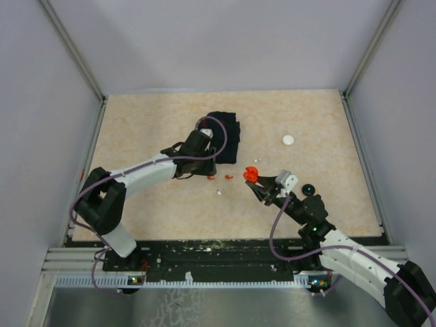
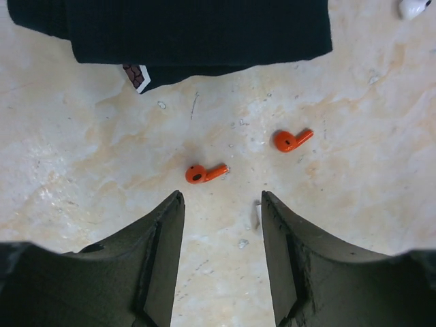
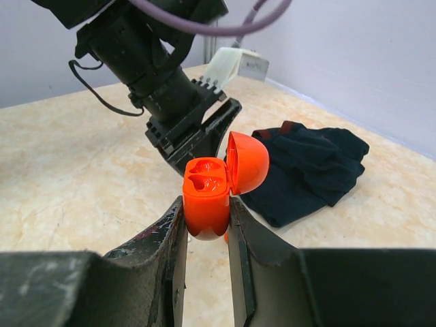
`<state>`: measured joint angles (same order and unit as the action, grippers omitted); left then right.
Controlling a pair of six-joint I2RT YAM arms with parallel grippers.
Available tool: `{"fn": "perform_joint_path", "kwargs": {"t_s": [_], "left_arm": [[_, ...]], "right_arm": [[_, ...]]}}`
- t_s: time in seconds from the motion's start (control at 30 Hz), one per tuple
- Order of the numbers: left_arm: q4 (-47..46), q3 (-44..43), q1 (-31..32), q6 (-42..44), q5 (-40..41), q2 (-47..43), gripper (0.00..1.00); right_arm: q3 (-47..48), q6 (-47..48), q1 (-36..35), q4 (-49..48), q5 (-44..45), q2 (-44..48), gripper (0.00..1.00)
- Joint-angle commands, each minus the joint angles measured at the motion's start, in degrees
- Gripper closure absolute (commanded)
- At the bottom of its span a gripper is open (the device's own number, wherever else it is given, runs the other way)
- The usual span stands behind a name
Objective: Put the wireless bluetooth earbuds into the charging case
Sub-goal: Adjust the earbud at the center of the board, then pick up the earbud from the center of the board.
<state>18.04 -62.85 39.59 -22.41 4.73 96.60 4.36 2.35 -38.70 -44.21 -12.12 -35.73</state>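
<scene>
orange earbuds [image 2: 204,173] are seen on the table [image 2: 68,170] before the spread left gripper [image 2: 222,197]; the open charging case [image 3: 206,191] is pinched by the right gripper [image 3: 205,211]. the nearer should be straddled squarely.

Bright, even, diffuse light in all views. In the top view the arms [image 1: 146,170] cast only faint soft shadows on the table [image 1: 150,122]; the cloth [image 1: 228,133] at upper centre is near-black with little detail. Left wrist view: table sharp, fingers [image 2: 160,266] along the bottom dim and slightly soft. Right wrist view: case [image 3: 206,201] at centre crisp with a soft sheen, background softer.
</scene>
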Motion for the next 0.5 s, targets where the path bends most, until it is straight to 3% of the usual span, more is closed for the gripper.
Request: {"fn": "perform_joint_path", "kwargs": {"t_s": [0.0, 0.47], "left_arm": [[-1.71, 1.56, 0.13, -13.55, 3.12, -1.71, 0.46], [0.72, -0.77, 1.91, -18.73, 12.41, 4.89, 0.53]], "right_arm": [[0.92, -0.92, 0.1, -3.68, -1.02, 0.04, 1.0], [-0.05, -0.81, 0.11, -3.65, -0.23, 1.02, 1.0]]}}
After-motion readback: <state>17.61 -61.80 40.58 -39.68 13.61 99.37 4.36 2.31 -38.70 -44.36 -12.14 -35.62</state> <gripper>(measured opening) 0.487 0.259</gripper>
